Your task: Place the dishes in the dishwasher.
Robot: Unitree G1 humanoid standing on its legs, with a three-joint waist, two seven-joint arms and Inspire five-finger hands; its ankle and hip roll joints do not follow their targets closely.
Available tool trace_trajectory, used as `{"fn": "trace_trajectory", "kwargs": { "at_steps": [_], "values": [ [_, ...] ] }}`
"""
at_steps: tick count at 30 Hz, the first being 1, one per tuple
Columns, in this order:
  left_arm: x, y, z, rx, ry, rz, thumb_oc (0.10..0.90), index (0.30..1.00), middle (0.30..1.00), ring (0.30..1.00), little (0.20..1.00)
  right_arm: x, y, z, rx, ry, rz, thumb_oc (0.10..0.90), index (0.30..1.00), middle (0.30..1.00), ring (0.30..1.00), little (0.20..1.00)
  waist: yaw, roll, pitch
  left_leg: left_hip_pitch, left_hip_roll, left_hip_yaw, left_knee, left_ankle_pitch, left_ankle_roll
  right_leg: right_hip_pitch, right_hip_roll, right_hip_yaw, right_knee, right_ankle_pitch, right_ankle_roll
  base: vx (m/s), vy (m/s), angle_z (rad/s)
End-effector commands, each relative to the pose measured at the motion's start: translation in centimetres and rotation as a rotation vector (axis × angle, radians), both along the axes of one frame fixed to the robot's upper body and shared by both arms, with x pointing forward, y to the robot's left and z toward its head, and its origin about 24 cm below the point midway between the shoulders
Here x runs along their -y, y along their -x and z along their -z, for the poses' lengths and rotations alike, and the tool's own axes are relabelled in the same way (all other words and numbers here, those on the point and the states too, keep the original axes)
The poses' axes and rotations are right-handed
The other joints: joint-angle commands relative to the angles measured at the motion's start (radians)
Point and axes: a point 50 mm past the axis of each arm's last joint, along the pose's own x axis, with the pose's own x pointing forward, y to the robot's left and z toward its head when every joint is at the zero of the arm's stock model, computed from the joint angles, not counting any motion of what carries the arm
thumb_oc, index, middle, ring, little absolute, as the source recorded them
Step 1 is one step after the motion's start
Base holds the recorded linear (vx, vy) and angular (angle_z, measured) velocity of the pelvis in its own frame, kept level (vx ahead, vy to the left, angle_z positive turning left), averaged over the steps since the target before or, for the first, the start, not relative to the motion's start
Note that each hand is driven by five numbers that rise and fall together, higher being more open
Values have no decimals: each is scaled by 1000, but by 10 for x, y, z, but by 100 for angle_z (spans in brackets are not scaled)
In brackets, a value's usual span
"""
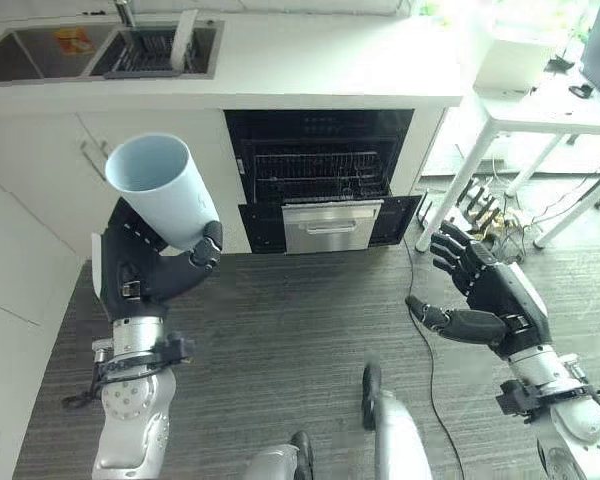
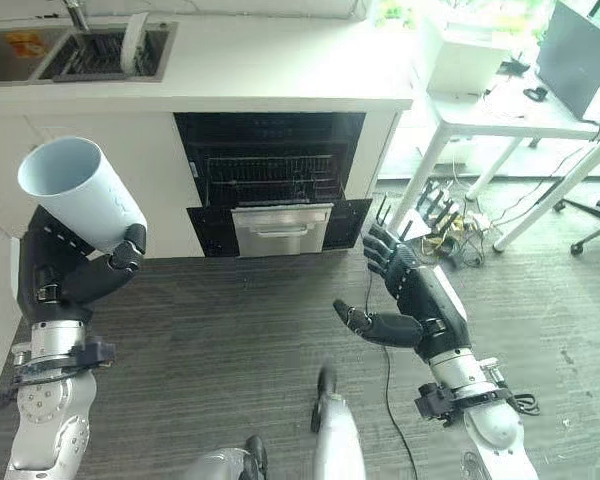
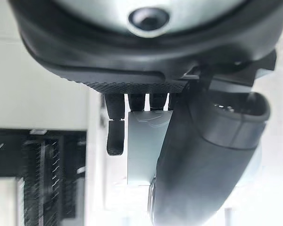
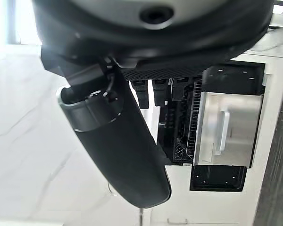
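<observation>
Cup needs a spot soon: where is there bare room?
The white counter is bare between the sink and its right end. The dishwasher rack looks empty. Right of it, cables crowd the floor under the white table.

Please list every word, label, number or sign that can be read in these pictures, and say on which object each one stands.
None can be read.
Orange sticker in the sink: print too small to read.
Pale blue cup in the left hand: no print visible.
Dishwasher: no label visible.
</observation>
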Motion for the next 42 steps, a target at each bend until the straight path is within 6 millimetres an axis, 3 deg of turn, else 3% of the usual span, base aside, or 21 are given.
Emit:
{"fn": "trace_trajectory", "kwargs": {
  "at_steps": [1,3,5,7,8,9,12,14,15,16,17,18,20,22,25,27,31,34,37,40,42],
  "values": [
    [13,14,-74,398,-112,112,400,300,300,300,300,1,-14,-61,318,36,-39,800,900,900,900,900,8,-12,-117,122,42,-49,-123,-62,-43,279,74,-121,-32,39,-13,452,-484,64],
    [16,12,-77,409,-62,145,400,300,300,300,300,-6,-23,-67,333,58,-43,800,900,900,900,900,7,-1,-148,175,61,-39,-123,-84,-64,334,89,-139,-32,28,-43,477,-478,9],
    [19,12,-78,420,-39,155,400,300,300,300,300,-7,-25,-69,344,76,-41,800,900,900,900,900,4,9,-163,201,81,-20,-123,-70,-86,355,98,-149,-32,10,-61,346,-328,-6],
    [18,13,-76,412,6,169,400,300,300,300,300,-1,-22,-70,340,85,-37,800,900,900,900,900,9,18,-169,223,107,-3,-123,94,-132,400,123,-157,-32,-33,-97,360,-337,5],
    [17,15,-75,411,22,179,400,300,300,300,300,2,-20,-71,340,84,-41,800,900,900,900,900,16,5,-167,231,104,7,-123,190,-147,423,121,-149,-32,-51,-113,281,-261,0],
    [17,17,-73,412,22,179,400,300,300,300,300,3,-18,-70,336,86,-45,800,900,900,900,900,22,-9,-159,218,96,16,-91,230,-154,442,115,-139,-32,-61,-123,234,-230,-11],
    [14,23,-68,410,17,168,400,300,300,300,300,6,-15,-66,322,100,-48,800,900,900,900,900,37,-22,-134,117,112,36,32,240,-155,476,112,-130,-32,-80,-139,156,-125,-31],
    [12,24,-66,403,21,166,400,300,300,300,300,7,-16,-64,314,102,-41,800,900,900,900,900,43,-23,-125,94,117,58,-8,206,-138,484,113,-124,-32,-89,-134,175,34,-19],
    [10,26,-64,400,19,163,400,300,300,300,300,7,-18,-64,312,101,-39,800,900,900,900,900,44,-15,-121,116,127,86,-123,194,-131,487,118,-115,-32,-95,-123,202,174,-11],
    [9,27,-64,400,14,158,400,300,300,300,300,8,-19,-64,311,100,-41,800,900,900,900,900,41,1,-116,99,151,90,-123,163,-133,488,132,-113,-32,-98,-117,215,289,-11],
    [8,29,-63,402,14,152,400,300,300,300,300,8,-19,-64,309,107,-49,800,900,900,900,900,37,27,-114,48,193,77,-123,134,-148,491,155,-105,-32,-105,-110,257,398,2],
    [7,29,-62,404,28,150,400,300,300,300,300,8,-18,-63,306,124,-51,800,900,900,900,900,43,47,-112,-52,254,23,-123,161,-189,510,172,-90,-32,-125,-110,277,389,20],
    [7,27,-61,408,36,151,400,300,300,300,300,7,-20,-63,307,135,-45,800,900,900,900,900,49,55,-111,-115,289,-3,-123,204,-213,522,175,-91,-32,-139,-115,256,349,19],
    [6,28,-58,422,35,146,400,300,300,300,300,11,-23,-67,315,145,-34,800,900,900,900,900,55,62,-107,-167,325,17,-123,214,-227,545,155,-113,-32,-156,-110,249,390,-4],
    [1,30,-60,437,13,115,400,300,300,300,300,15,-21,-68,312,129,-42,800,900,900,900,900,56,71,-115,-145,323,25,-123,212,-220,570,129,-128,-32,-164,-95,213,359,-10],
    [1,27,-62,437,-6,101,400,300,300,300,300,16,-17,-65,302,105,-33,800,900,900,900,900,56,61,-122,-105,286,29,-123,173,-201,600,94,-130,-32,-166,-69,228,371,-21],
    [5,20,-72,444,-40,122,400,300,300,300,300,13,-13,-60,289,53,-18,800,900,900,900,900,63,37,-148,-69,230,26,-123,129,-168,593,22,-161,-32,-124,-22,174,289,-9],
    [5,14,-78,440,-42,133,400,300,300,300,300,7,-17,-59,283,39,-2,800,900,900,900,900,77,11,-153,-47,174,5,-123,94,-136,596,-32,-190,-32,-47,-8,197,272,25],
    [8,13,-80,445,-72,143,400,300,300,300,300,4,-19,-59,281,26,5,800,900,900,900,900,90,1,-154,-45,149,-4,-123,78,-112,618,-37,-208,-32,-9,-6,145,160,31],
    [12,14,-82,447,-120,125,400,300,300,300,300,1,-21,-56,265,-6,0,800,900,900,900,900,90,-1,-151,-41,129,-25,-123,66,-84,636,-5,-207,-32,52,-11,134,111,11],
    [13,14,-83,446,-124,117,400,300,300,300,300,-1,-22,-54,255,-14,-10,800,900,900,900,900,88,-2,-147,-39,126,-29,-123,62,-81,618,2,-204,-32,50,-14,61,26,3]
  ]
}}
